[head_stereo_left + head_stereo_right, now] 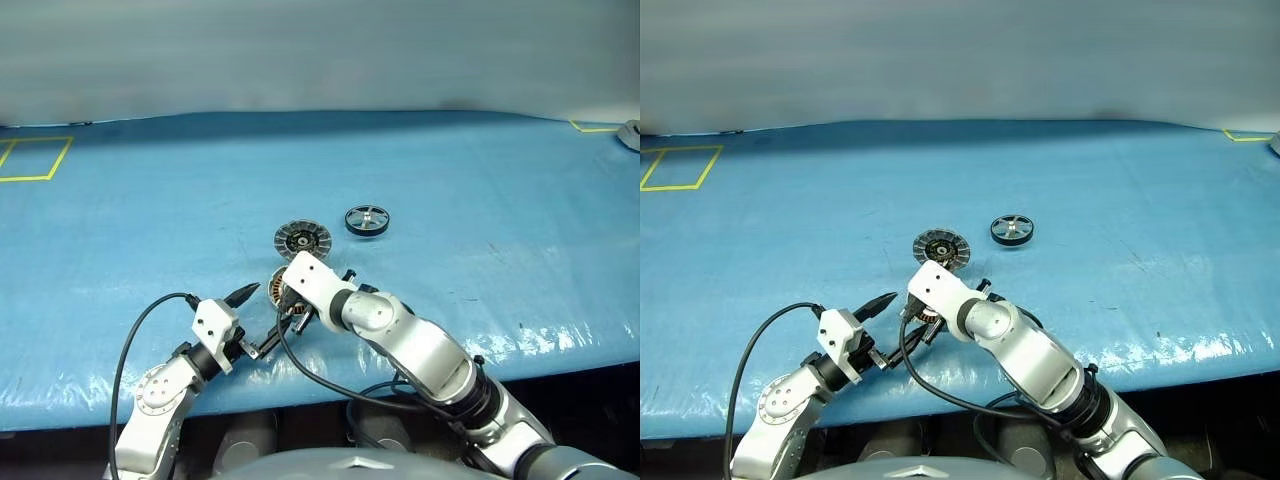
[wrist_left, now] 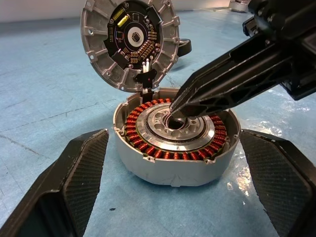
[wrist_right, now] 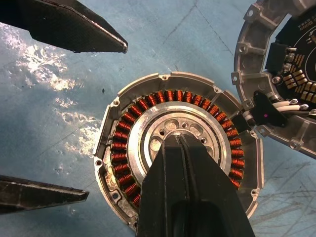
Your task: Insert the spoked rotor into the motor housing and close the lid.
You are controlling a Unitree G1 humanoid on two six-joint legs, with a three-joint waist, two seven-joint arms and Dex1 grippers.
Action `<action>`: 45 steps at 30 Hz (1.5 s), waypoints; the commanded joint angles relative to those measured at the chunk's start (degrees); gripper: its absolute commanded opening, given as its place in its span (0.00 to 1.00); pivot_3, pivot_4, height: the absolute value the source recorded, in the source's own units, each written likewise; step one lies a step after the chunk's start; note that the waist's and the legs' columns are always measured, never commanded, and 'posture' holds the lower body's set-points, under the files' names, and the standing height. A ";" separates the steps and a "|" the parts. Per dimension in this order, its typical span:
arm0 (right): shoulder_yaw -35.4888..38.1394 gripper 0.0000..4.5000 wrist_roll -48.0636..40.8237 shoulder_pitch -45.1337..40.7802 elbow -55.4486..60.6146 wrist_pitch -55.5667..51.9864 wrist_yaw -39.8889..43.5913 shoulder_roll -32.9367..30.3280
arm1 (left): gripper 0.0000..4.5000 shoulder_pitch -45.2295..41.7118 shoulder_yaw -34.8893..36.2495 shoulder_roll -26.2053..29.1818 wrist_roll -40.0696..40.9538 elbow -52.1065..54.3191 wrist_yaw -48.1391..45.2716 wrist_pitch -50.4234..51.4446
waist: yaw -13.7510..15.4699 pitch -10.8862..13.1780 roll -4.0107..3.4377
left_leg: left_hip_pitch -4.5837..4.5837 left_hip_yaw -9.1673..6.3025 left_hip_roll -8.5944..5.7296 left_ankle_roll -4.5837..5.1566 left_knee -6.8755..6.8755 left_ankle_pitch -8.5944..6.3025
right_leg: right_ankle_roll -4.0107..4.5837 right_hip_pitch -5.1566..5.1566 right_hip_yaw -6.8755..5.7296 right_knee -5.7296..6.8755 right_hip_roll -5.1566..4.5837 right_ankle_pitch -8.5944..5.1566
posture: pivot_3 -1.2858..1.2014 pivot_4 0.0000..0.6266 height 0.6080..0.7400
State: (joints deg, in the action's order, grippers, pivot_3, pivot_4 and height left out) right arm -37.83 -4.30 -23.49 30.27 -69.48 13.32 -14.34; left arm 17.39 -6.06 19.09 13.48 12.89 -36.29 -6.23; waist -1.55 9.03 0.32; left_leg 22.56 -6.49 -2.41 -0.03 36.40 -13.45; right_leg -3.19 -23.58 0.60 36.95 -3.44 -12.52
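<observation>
Bracing the motor housing [image 2: 175, 143], the left pincer [image 2: 173, 197] stands wide open around it; the right pincer [image 3: 185, 168], shut and empty, pokes its hub (lid [image 2: 130, 42] open), spoked rotor [image 1: 367, 220] waiting well apart on the counter [image 1: 500, 200].

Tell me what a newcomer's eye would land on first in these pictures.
First the open motor housing near the table's front edge, its copper coils ringing a silvery centre, with the right gripper shut and its tips poking into that centre. The left gripper stands open on either side of the housing. Behind it lies the lid, folded open, and to its right the spoked rotor, alone on the blue cover.
</observation>
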 commanded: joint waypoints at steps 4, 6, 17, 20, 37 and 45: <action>1.20 0.00 1.19 0.64 0.56 1.24 -0.76 0.30 | 1.00 0.33 -0.02 -0.48 0.15 -0.06 0.07 -1.83 | -0.01 0.00 0.00 | 0.00 0.00 0.00 0.00 0.02 0.00 | -0.01 0.01 0.00 0.00 0.00 0.00 | 0.52 0.24 1.00; 1.80 0.00 1.23 1.01 0.87 0.99 -0.84 0.20 | 1.00 0.30 -0.03 -0.50 0.21 -0.15 -0.04 -1.83 | -0.01 0.00 -0.01 | 0.00 -0.01 0.00 0.00 0.04 0.00 | -0.02 0.02 0.00 0.00 0.00 0.00 | 0.52 0.24 1.00; 2.68 0.00 0.98 2.57 1.17 0.55 -1.14 0.52 | 1.00 0.08 -0.28 -0.56 0.23 -0.63 -0.59 -1.52 | 0.05 -0.01 -0.01 | 0.00 -0.02 0.00 0.04 0.28 -0.01 | -0.21 0.11 0.00 0.00 0.01 0.00 | 0.52 0.24 1.00; 2.91 0.00 0.60 3.25 0.60 0.59 -1.02 0.97 | 1.00 0.10 -0.31 -0.64 0.19 -0.75 -0.57 -1.57 | 0.05 -0.01 -0.02 | 0.00 -0.03 0.00 0.05 0.36 -0.02 | -0.28 0.12 -0.01 0.01 0.01 -0.04 | 0.52 0.24 1.00; 7.88 0.00 0.44 7.76 -2.70 1.28 -2.28 3.61 | 1.00 0.18 -1.16 -0.89 0.16 -0.71 -0.94 -1.11 | 0.35 -0.08 -0.10 | -0.02 -0.04 -0.03 0.15 0.62 -0.03 | -0.26 0.08 0.00 -0.02 -0.02 -0.05 | 0.52 0.24 1.00; 8.69 0.00 -0.51 9.29 -3.55 1.27 -2.13 4.47 | 1.00 0.14 -1.61 -1.06 0.13 -0.25 -0.48 -0.74 | 0.39 -0.28 -0.24 | -0.02 -0.04 -0.03 0.17 0.63 -0.03 | -0.23 0.09 0.00 -0.04 -0.03 -0.08 | 0.52 0.24 1.00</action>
State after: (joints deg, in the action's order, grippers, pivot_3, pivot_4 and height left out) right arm -29.61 -4.83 -15.47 28.83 -66.67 11.37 -9.40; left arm 17.53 -7.31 18.15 13.51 11.42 -36.79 -6.66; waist -1.16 8.75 0.09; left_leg 22.53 -6.53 -2.44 0.14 37.03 -13.48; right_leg -3.42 -23.49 0.60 36.92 -3.48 -12.60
